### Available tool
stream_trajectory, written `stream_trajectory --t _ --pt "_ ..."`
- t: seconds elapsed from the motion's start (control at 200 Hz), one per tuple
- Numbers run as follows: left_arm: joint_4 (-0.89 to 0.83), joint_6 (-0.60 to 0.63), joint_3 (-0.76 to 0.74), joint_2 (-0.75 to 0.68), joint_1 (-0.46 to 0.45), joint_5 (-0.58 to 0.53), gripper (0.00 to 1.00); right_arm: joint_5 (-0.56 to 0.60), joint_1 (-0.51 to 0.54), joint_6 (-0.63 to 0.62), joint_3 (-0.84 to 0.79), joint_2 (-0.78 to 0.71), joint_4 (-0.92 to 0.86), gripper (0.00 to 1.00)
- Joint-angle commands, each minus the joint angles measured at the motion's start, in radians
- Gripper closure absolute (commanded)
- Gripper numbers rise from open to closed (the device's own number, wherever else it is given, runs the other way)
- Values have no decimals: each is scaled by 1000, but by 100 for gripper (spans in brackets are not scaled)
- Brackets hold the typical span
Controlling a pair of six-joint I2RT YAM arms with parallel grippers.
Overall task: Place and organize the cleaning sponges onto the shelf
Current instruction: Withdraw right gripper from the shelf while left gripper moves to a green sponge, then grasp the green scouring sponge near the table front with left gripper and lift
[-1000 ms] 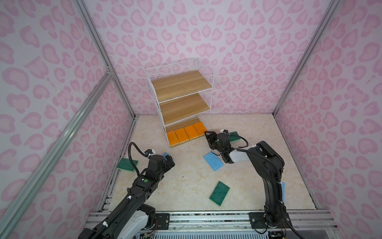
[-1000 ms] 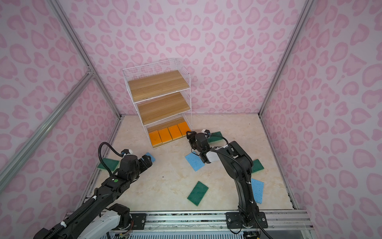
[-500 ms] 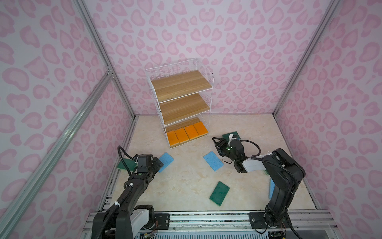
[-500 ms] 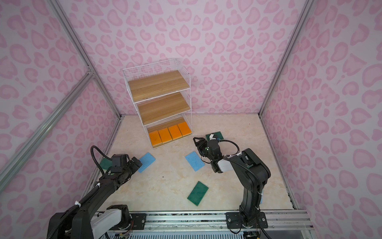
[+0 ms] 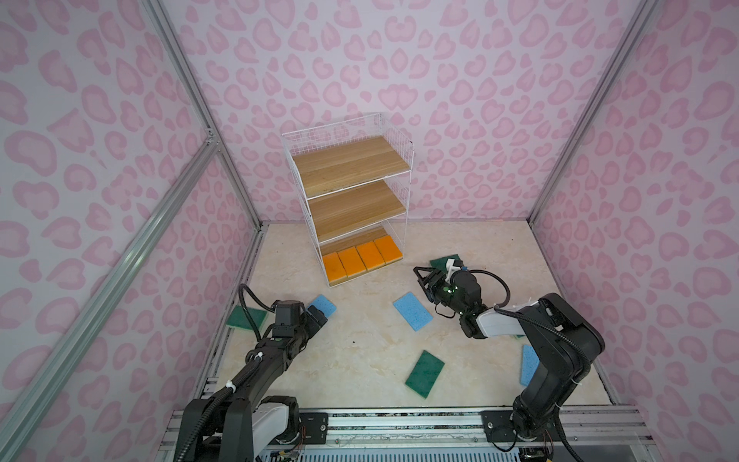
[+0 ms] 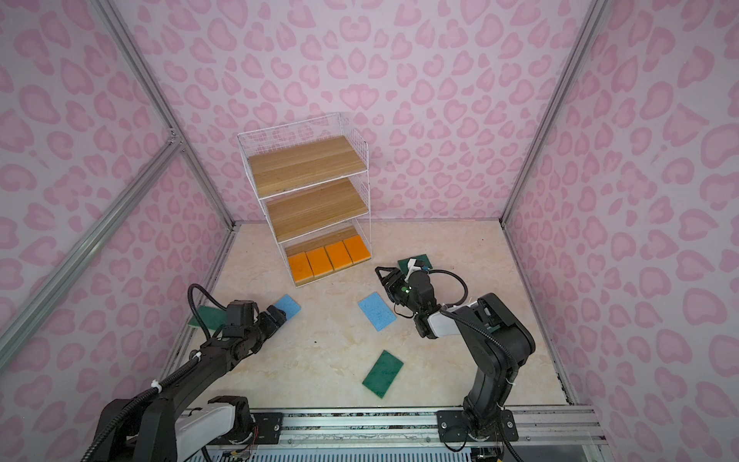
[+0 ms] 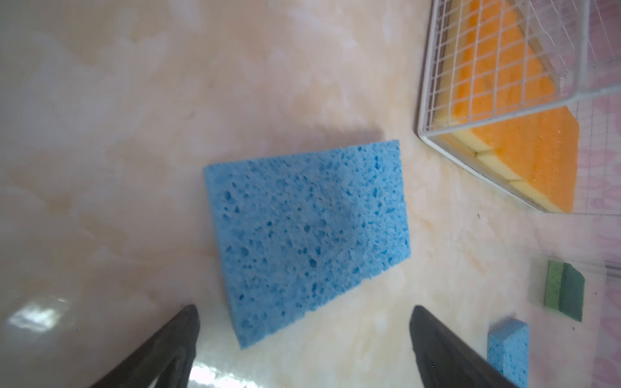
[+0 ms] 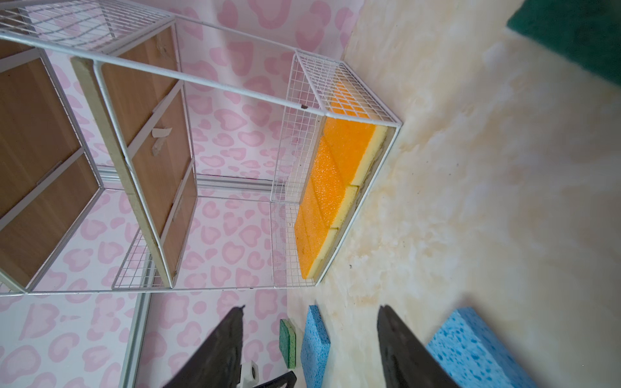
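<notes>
Your left gripper [image 7: 304, 309] hung over a blue sponge [image 7: 305, 235] near the left edge of the table [image 5: 360, 352], jaws spread wide and empty. I'd call that the pick-up step. Four orange sponges [image 5: 362, 258] already lined the bottom tier of the shelf [image 5: 352, 164]. Your right gripper [image 8: 311, 308] stood part open, holding nothing. Next, you needed to lower and close squarely across the sponge.

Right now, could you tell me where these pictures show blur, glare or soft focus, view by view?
Left wrist view: blue sponge fairly crisp, shelf and background smeared, white glare on the floor. Right wrist view: shelf sharp, the dark green sponge blurred. Both top views: even light, soft shadows, everything in focus.
</notes>
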Motion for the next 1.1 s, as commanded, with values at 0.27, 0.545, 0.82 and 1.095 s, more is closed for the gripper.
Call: stream_trajectory --t 0.27,0.545,0.82,1.095 --pt "-240 -200 26 -237 55 -299 1 -40 -17 -21 -28 -48 5 36" --pt "-407 -201 222 -113 264 -268 3 -91 -49 -4 -42 -66 16 36" --pt "-547 -91 418 71 515 -170 4 -115 -70 45 -90 -66 112 36" --pt "-638 7 551 199 526 -236 2 -149 -93 81 -108 -47 173 35"
